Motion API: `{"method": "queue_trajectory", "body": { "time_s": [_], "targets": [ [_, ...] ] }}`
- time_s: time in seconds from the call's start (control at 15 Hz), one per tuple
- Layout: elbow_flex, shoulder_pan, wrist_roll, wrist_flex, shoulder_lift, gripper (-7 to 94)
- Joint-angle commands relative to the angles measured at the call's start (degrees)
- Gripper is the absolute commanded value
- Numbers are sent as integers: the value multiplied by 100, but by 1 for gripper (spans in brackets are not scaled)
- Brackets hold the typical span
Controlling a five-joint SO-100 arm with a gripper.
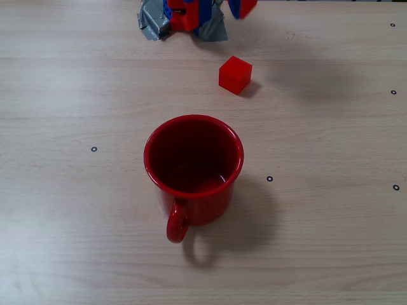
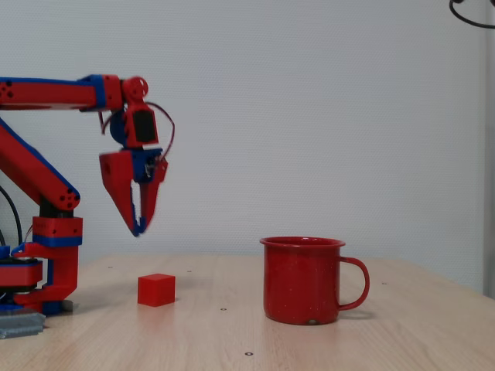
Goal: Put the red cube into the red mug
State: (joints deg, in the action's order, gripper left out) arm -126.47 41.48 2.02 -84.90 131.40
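The red cube (image 1: 235,75) (image 2: 156,290) rests on the wooden table, apart from the red mug (image 1: 193,165) (image 2: 303,280). The mug stands upright and empty, its handle (image 2: 354,284) pointing away from the cube in a fixed view. My red and blue gripper (image 2: 138,227) hangs well above the table, pointing down, a little to the left of the cube and clear of it. Its fingers meet at the tips with nothing between them. In the overhead fixed view only a bit of the gripper shows at the top edge (image 1: 243,7).
The arm's base (image 2: 46,263) stands at the left, fixed with grey tape (image 1: 152,25) on the table's far edge. Small black ring marks (image 1: 269,178) dot the table top. A white wall stands behind.
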Motion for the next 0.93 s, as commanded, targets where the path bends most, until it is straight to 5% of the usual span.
{"method": "queue_trajectory", "body": {
  "time_s": [0.0, 0.33, 0.6, 0.87],
  "targets": [
    [-211, -35, 35, 325, 79, 0],
    [-659, -202, -272, 659, 141, 2],
    [-659, -281, -404, 404, 193, 35],
    [-1292, -448, -853, 1081, 202, 37]
  ]
}}
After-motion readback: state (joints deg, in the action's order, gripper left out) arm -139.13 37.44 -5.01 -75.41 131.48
